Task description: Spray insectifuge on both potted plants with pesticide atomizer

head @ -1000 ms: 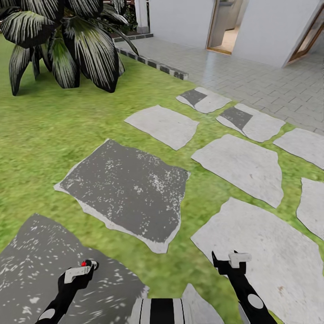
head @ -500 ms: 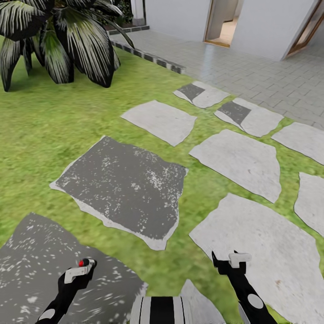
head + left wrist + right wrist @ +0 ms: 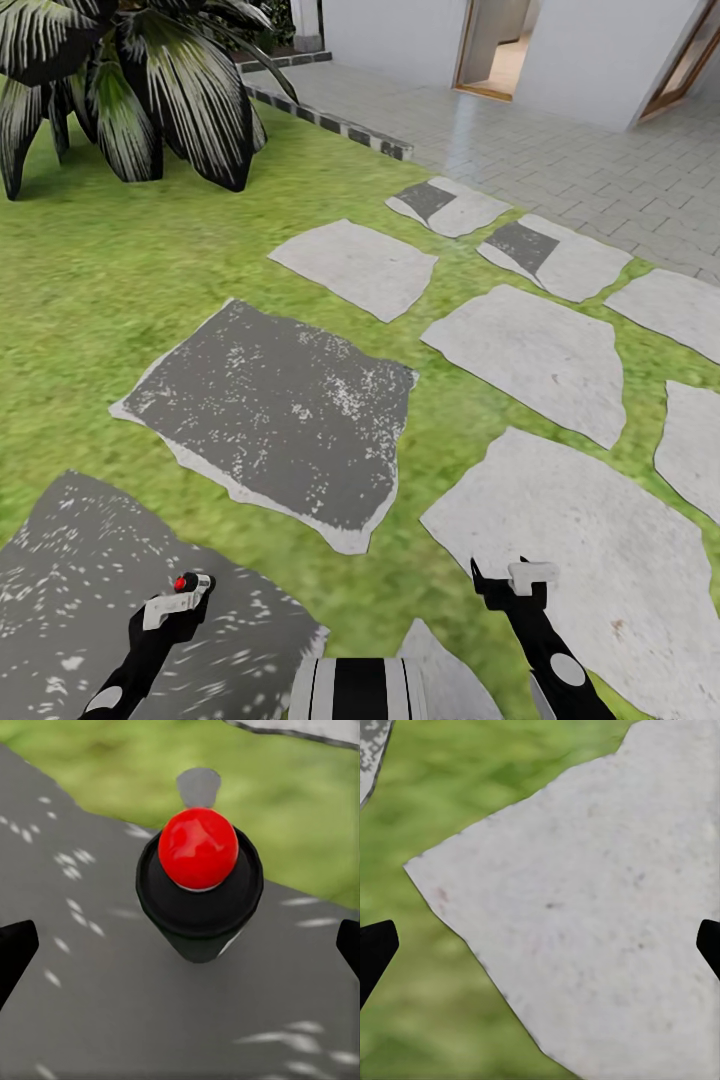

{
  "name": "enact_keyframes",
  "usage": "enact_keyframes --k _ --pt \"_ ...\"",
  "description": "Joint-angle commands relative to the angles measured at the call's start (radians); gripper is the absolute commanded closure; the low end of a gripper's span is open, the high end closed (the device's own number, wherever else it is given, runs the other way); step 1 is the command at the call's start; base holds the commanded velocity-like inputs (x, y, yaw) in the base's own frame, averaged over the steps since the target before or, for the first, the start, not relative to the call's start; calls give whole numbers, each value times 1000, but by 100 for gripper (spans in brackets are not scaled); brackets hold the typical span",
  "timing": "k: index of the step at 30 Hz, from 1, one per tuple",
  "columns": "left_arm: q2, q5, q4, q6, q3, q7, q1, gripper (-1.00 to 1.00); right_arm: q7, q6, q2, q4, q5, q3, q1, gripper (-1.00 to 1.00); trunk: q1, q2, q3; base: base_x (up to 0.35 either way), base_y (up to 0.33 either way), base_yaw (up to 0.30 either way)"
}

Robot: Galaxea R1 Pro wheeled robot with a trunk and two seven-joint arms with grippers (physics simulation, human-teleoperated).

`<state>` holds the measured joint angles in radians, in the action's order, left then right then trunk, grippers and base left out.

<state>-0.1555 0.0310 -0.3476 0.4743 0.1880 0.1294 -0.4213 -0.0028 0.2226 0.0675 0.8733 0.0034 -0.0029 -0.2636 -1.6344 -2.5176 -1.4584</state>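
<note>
The left gripper point(image 3: 188, 592) hangs low over a dark mottled stepping stone point(image 3: 60, 600), its fingers spread wide. In the left wrist view the two black fingertips point(image 3: 15, 949) sit at the opposite edges of the frame. Between them, seen end-on, is a dark cylinder with a round red top and a small grey tab beyond it. This looks like the pesticide atomizer point(image 3: 199, 881). It is centred in the gap, and neither visible fingertip touches it. Whether anything nearer the palm grips it cannot be told. From the head camera the red top shows as a small dot right at the left gripper, just above the pale block on the wrist.

The right gripper point(image 3: 505, 577) is equally wide open and holds nothing. Its wrist view looks down past the two spread fingertips point(image 3: 375, 949) onto a pale stepping stone point(image 3: 607, 915) with grass point(image 3: 442, 787) beside it.

Ahead lies the garden's lawn point(image 3: 90, 290), set with irregular flat stones. A second dark stone point(image 3: 280, 410) lies in the middle, and paler ones point(image 3: 530, 360) are to the robot's right. A large striped long-leaved plant point(image 3: 150, 80) stands at the far left of the lawn. Beyond a dark kerb point(image 3: 340, 128), a grey tiled terrace point(image 3: 580, 170) runs to a white wall point(image 3: 590, 55) with an open doorway point(image 3: 500, 50).
</note>
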Motion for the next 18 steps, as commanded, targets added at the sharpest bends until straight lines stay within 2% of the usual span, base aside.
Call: enact_keyframes --k 1,18 --pt "1 3 1 2 7 10 -1 -100 0 3 0 0 1 0 0 -100 0 0 -1 0 0 0" --pt "1 3 1 4 7 10 -1 -100 -1 3 0 -1 1 0 0 -100 0 0 -1 30 0 0"
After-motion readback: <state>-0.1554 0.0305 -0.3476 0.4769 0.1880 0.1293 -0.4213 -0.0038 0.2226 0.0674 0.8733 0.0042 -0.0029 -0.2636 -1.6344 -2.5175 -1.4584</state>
